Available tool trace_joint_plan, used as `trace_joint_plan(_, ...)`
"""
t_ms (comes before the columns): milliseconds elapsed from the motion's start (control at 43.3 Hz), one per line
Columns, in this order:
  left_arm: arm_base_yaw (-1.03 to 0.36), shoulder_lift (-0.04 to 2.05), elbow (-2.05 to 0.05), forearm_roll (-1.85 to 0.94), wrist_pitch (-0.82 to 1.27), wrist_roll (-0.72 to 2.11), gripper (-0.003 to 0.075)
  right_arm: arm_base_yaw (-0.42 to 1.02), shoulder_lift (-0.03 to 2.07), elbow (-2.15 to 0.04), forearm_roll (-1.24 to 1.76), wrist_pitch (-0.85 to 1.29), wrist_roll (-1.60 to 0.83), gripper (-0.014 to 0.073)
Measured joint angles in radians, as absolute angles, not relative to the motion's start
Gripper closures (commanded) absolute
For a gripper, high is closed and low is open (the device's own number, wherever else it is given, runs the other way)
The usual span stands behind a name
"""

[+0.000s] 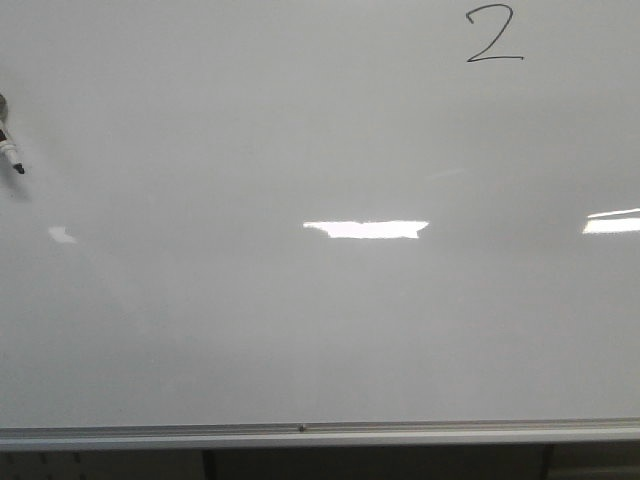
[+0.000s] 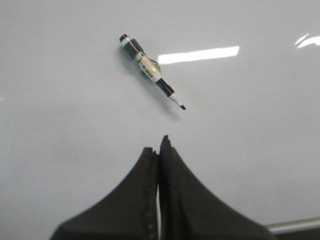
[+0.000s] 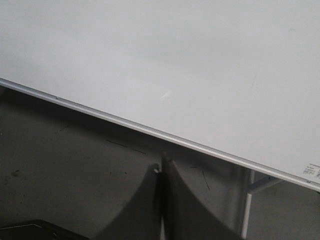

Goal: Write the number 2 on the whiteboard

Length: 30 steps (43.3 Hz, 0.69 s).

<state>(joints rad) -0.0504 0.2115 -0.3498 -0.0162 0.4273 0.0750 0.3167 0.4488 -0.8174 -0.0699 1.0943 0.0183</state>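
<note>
Left gripper [image 2: 159, 150] has its fingers pressed together with nothing between them, and just past the tips there's a marker [image 2: 151, 71] lying flat on the whiteboard [image 2: 60, 125], uncapped, dark tip pointing back roughly toward the claw. Near it but not touching. My guess is the marker got set down there because the writing is done, so the claw has no reason to be pinching anything. Right gripper [image 3: 162, 167] is also closed on nothing, hanging off past the board's silver rail [image 3: 150, 131] over the dark floor, basically parked out of the way. In the front view the number 2 [image 1: 492, 35] sits up in the top right of the board, curved top, flat base stroke, looks complete. The marker only peeks in at the far left edge, so the digit is well apart from it and from the left claw. Neither arm shows in that view. Looks finished to me.
</note>
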Motion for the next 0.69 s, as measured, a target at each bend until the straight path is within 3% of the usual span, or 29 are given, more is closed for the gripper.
trace_joint_plan(300, 0.013, -0.004, -0.005, 0.000, 0.081, 0.077, 0.0739, 0.317, 0.449, -0.817, -0.070, 1.094, 0.018, 0.0664)
trace_joint_plan(693, 0.017, -0.004, 0.006, -0.039, 0.033, 0.077, 0.0739, 0.317, 0.449, -0.814, -0.070, 1.094, 0.018, 0.0664)
